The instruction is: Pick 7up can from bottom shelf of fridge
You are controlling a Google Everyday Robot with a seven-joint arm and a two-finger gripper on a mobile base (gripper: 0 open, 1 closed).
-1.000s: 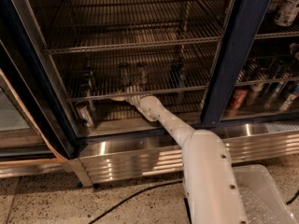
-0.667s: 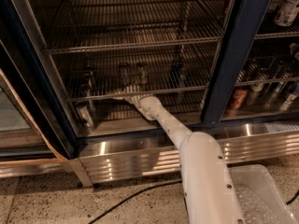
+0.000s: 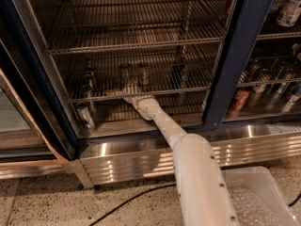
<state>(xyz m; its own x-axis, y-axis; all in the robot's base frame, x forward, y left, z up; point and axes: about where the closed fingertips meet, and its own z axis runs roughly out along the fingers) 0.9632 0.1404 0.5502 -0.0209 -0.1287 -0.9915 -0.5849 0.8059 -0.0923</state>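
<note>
Where the smooth white arm [image 3: 188,164] tapers into the fridge [image 3: 237,55], the gripper [image 3: 120,90] is seen at the front rail of the bottom shelf [image 3: 197,79], left of centre. It is spread open; only a pale shape is made out against the rods. The 7up can [image 3: 125,72] is stood upright on the fridge floor beneath that shelf, just behind the gripper: slim cylinder, dull silvery-grey body. Contact between the two cannot be confirmed.

Three more cans are ranged beneath the same rack: a left can [image 3: 89,77], a near can [image 3: 143,74] just right of the 7up can, and a darker can [image 3: 178,74] further right. A low can [image 3: 84,115] is stood on the fridge floor, under the rack.

Shelf build: chrome wire grid, thin parallel rods, thicker front rail. The upper shelf [image 3: 141,44] is built the same way. Door frames are dark navy. The base [image 3: 131,157] is ribbed stainless steel with glossy highlights.

A translucent plastic bin [image 3: 263,182] with a bubbled bottom is set on the speckled floor [image 3: 47,201], right of the arm. A black cable [image 3: 127,202] is laid across that floor.
</note>
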